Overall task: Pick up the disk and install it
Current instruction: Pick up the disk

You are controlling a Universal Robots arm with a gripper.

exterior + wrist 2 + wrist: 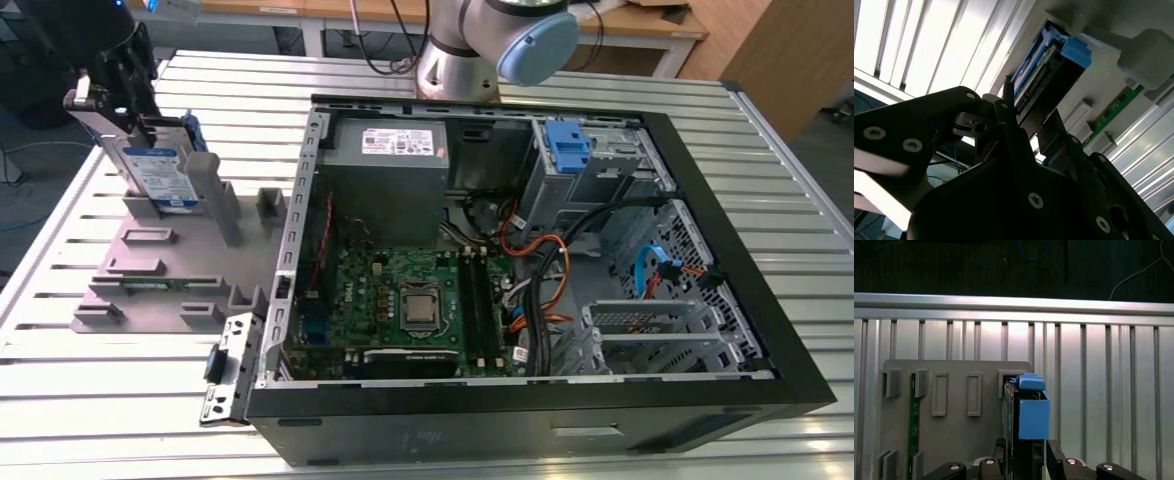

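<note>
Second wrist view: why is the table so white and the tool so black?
In the second wrist view, light glares off the table slats, washing them white; the tool at the disk is close and shaded, so dark. In the first wrist view the slats glare less.

Exterior view high over case; both wrist views close on disk

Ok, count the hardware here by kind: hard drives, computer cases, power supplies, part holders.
Silver-grey rectangular hard drive with blue rails: 1
Black open metal computer case: 1
Grey metal power-supply box: 1
Grey plastic slotted holder: 1
Total: 4
</note>
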